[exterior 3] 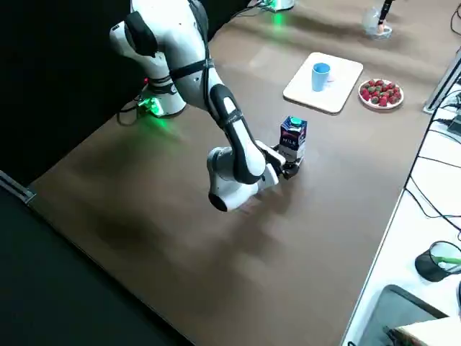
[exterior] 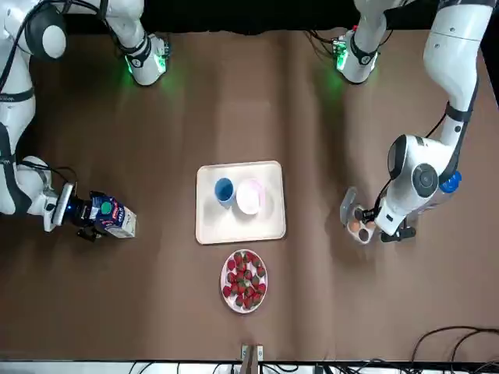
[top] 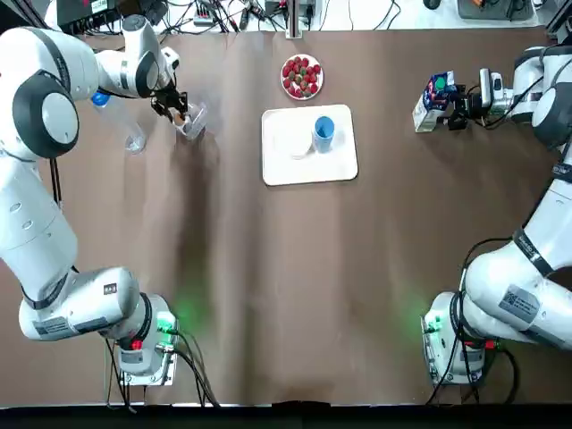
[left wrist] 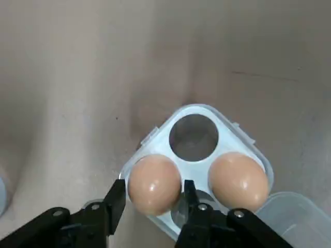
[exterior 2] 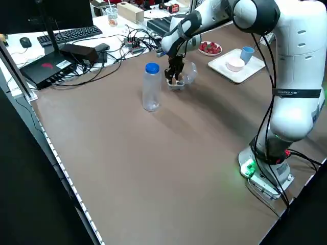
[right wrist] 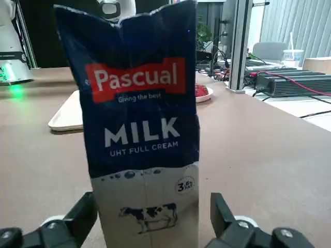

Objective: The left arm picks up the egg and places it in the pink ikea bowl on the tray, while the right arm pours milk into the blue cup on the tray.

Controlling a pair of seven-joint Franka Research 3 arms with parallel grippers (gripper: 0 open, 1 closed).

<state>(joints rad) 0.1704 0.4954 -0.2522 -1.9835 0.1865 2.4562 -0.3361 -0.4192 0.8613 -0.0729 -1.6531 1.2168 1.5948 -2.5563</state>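
Egg (left wrist: 154,184) not lifted yet. It sits in its cup of the clear egg carton (left wrist: 155,144), far left of table. Task looks to be at grasp stage on both sides, w/ nothing delivered.

Nearest of the lot, mid-table, is the tray (top: 340,165). Pink bowl (exterior: 249,196) is on its left half & blue cup (top: 323,130) on its right half, just beside each other. Bowl holds no egg, and no milk shows in cup as far as top view tells.

A bit farther, on the left, left gripper (left wrist: 154,192) is down over the carton. Its fingers are narrowed onto the egg's two sides, seemingly in contact. Second egg (left wrist: 239,181) lies just beside it, and two cups are bare. Water bottle (top: 118,121) stands left of the carton.

At approx. same depth, far right, milk carton (right wrist: 142,134) is upright on the table. Right gripper (right wrist: 151,206) is level w/ its lower part, fingers wide, one each side w/ gaps showing, so not clamped.

Carton reads "Pascual", "Giving the best", "MILK", "UHT FULL CREAM". A small round mark is too small to read, and there's a cow drawing below.

Farthest, beyond the tray, is the plate of strawberries (top: 302,77).

Left to do, by judgement:
- **Egg:** lift it & carry right to the bowl.
- **Milk:** clamp carton, carry left, tip over the cup.
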